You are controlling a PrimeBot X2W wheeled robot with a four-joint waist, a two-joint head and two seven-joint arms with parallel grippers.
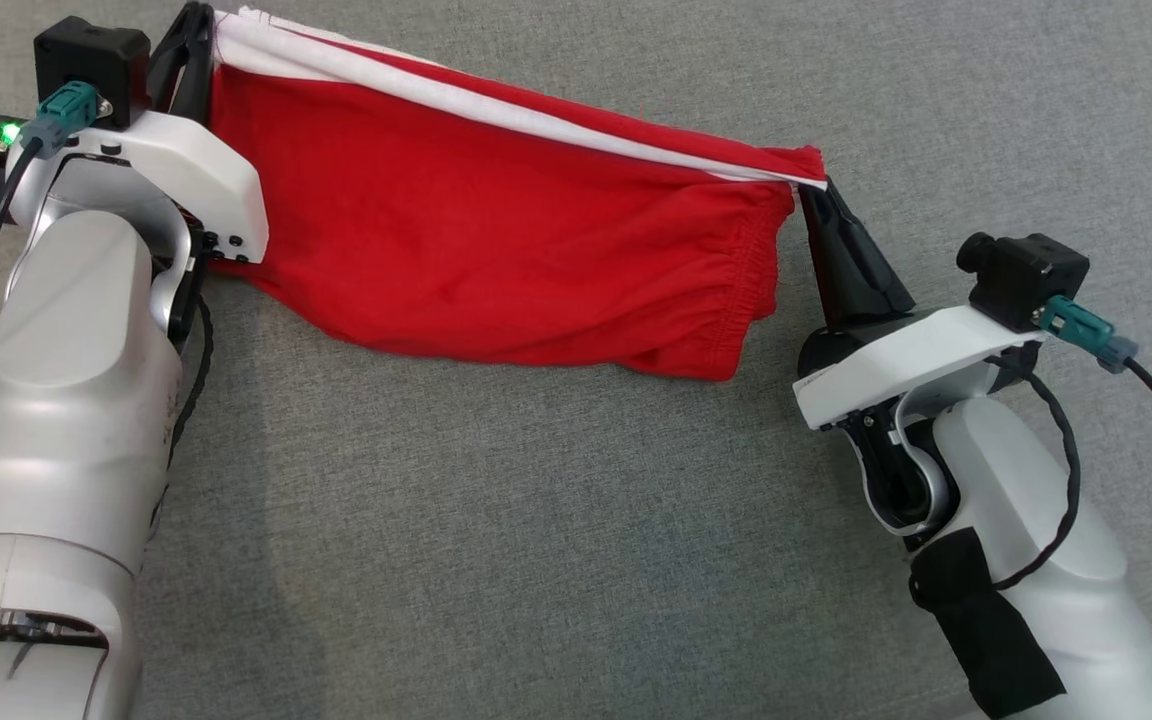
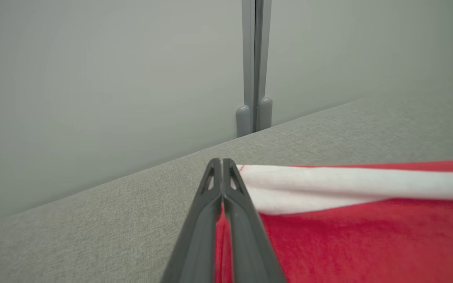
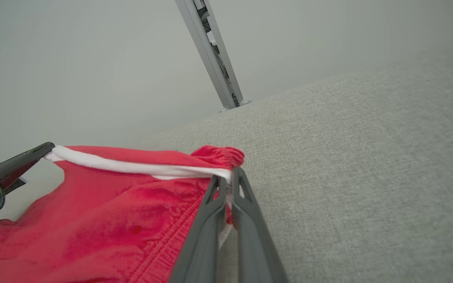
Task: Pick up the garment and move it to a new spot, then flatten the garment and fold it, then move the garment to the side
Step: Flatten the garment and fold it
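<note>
The left gripper (image 1: 198,18) and right gripper (image 1: 812,190) each have their jaws clenched on an end of the red garment (image 1: 496,230), stretched between them over the grey tabletop (image 1: 536,520).

The soft red fabric garment (image 1: 496,260) carries a white stripe (image 1: 496,106) along its top edge. The woven cloth surface (image 1: 576,520) is plain grey.

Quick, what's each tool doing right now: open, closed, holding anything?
Left tool: closed, gripping one end of the red garment.
Right tool: closed, gripping the garment's other end at the elastic hem.
</note>
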